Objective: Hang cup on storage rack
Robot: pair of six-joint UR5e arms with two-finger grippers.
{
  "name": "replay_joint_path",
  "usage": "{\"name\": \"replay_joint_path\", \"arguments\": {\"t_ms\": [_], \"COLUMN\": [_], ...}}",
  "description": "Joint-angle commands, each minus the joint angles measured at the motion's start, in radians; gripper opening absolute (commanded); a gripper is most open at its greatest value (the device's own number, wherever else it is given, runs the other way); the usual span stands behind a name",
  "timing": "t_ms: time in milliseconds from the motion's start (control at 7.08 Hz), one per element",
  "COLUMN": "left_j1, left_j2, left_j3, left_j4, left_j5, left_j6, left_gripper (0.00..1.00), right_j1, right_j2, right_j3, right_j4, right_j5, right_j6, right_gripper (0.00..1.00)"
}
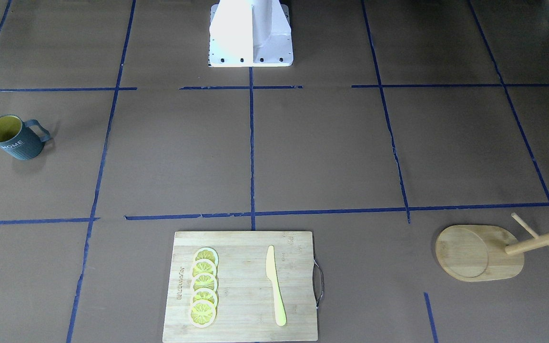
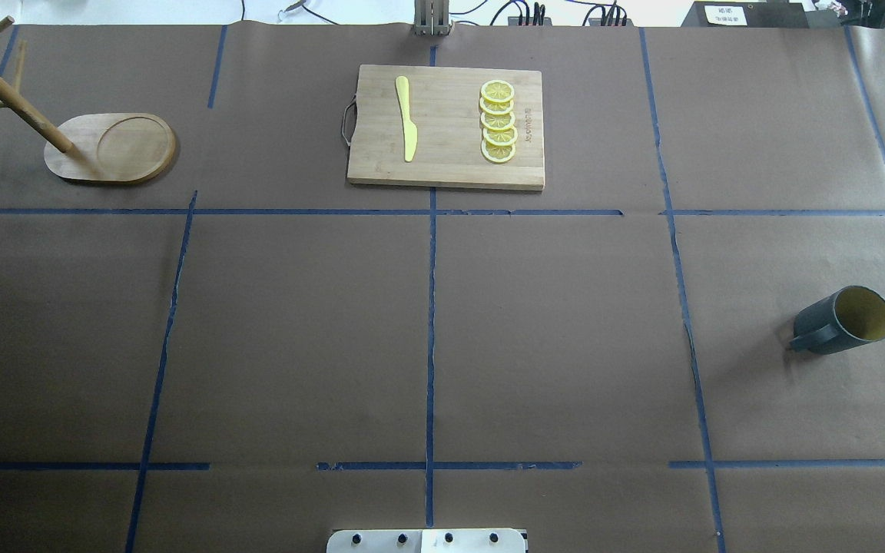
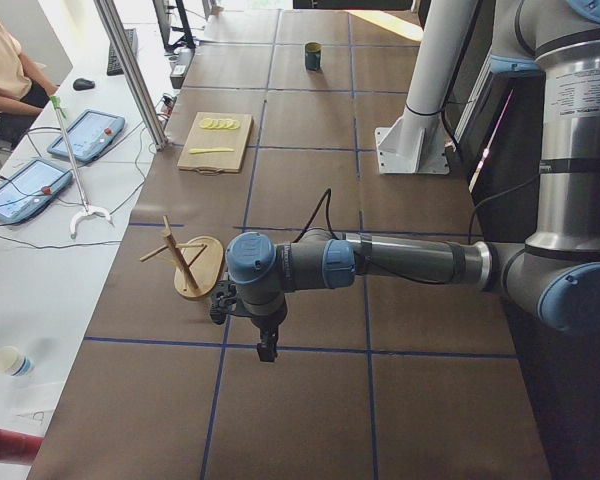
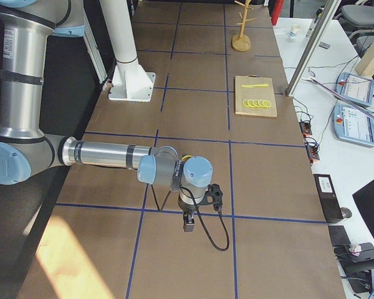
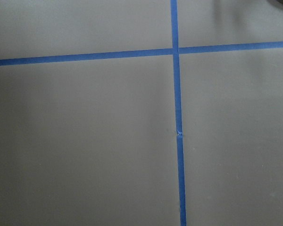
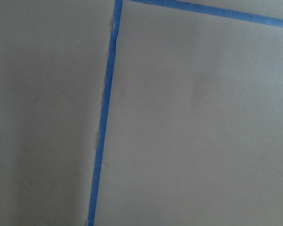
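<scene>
The cup (image 1: 12, 137) stands upright on the tabletop (image 2: 296, 330), at the left edge of the front-facing view at about middle height. In the overhead view it is at the right side. Its yellow inside is visible, the white word "HOME" is on its wall, and in the front-facing view its handle points to the right. Nothing touches the cup.

The storage rack (image 1: 479, 252) stands in the lower right of the front-facing view, and in the upper left corner of the overhead view. It rests on its oval base, with the post and thin pegs above. It is well apart from the cup, and no cup hangs on it.

Between them, at the lower middle of the front-facing view, lies a cutting board (image 1: 243, 286). A row of lemon slices (image 1: 204, 286) and a pale yellow knife (image 1: 274, 286) lie on it. Blue tape lines (image 2: 431, 307) divide the tabletop into fields.

The left hand (image 3: 267, 350) appears only in the exterior left view, hanging above the tabletop near the rack. The right hand (image 4: 188, 223) appears in the exterior right view, low in the middle of the frame. For both hands I cannot tell if they are released or clenched. Both wrist views show only paper and tape, apart from an edge of the rack's base in the left one.
</scene>
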Motion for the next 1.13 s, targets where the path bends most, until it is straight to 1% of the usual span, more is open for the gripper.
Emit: {"name": "replay_joint_path", "arguments": {"t_ms": [0, 282, 424, 565, 706, 847, 988], "left_j1": [0.011, 0.012, 0.02, 0.022, 0.035, 0.041, 0.041], "left_j2": [0.0, 0.0, 0.002, 0.002, 0.002, 0.002, 0.002], "left_j3": [0.0, 0.008, 0.009, 0.015, 0.017, 0.017, 0.015], "left_j4": [-0.001, -0.001, 0.002, 0.002, 0.002, 0.002, 0.002], "left_j5": [0.0, 0.001, 0.002, 0.0, 0.0, 0.0, 0.0], "left_j6": [0.0, 0.0, 0.0, 0.0, 0.0, 0.0, 0.0], "left_gripper": [1.0, 1.0, 1.0, 1.0, 1.0, 1.0, 1.0], "right_j1": [-0.056, -0.084, -0.093, -0.108, -0.14, -0.18, -0.23], "right_j2": [0.053, 0.122, 0.125, 0.11, 0.098, 0.095, 0.076], "right_j3": [-0.001, 0.003, 0.021, 0.055, 0.09, 0.119, 0.132], "right_j4": [0.036, 0.079, 0.12, 0.14, 0.153, 0.176, 0.243], "right_j5": [-0.002, 0.036, 0.12, 0.151, 0.148, 0.144, 0.142], "right_j6": [0.009, 0.009, 0.068, 0.101, 0.098, 0.171, 0.299], "right_gripper": [1.0, 1.0, 1.0, 1.0, 1.0, 1.0, 1.0]}}
